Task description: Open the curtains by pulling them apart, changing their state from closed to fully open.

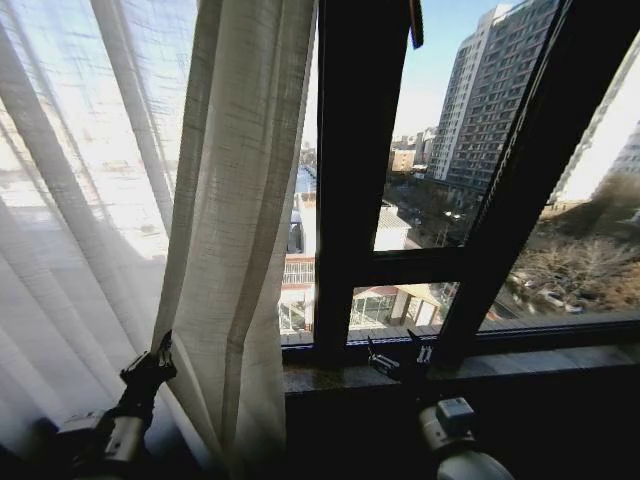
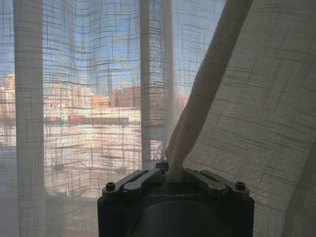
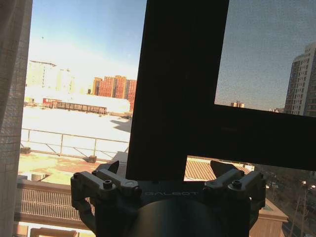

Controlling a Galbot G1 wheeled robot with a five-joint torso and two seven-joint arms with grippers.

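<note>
One curtain (image 1: 240,200), a sheer white pleated panel, covers the left half of the window, and its inner edge hangs bunched near the middle. My left gripper (image 1: 162,348) is low at that panel and shut on a fold of it. In the left wrist view the pinched fold rises out of the gripper (image 2: 174,170) as a taut diagonal ridge of curtain (image 2: 207,94). My right gripper (image 1: 398,358) is open just above the sill, with nothing between its fingers. In the right wrist view this gripper (image 3: 168,170) faces the dark frame, and a strip of curtain (image 3: 12,98) shows at the side.
The dark window frame (image 1: 355,150) has a vertical bar and a slanted bar (image 1: 520,180), with bare glass and city buildings behind. A stone sill (image 1: 520,365) runs along the bottom right, with a dark wall below it.
</note>
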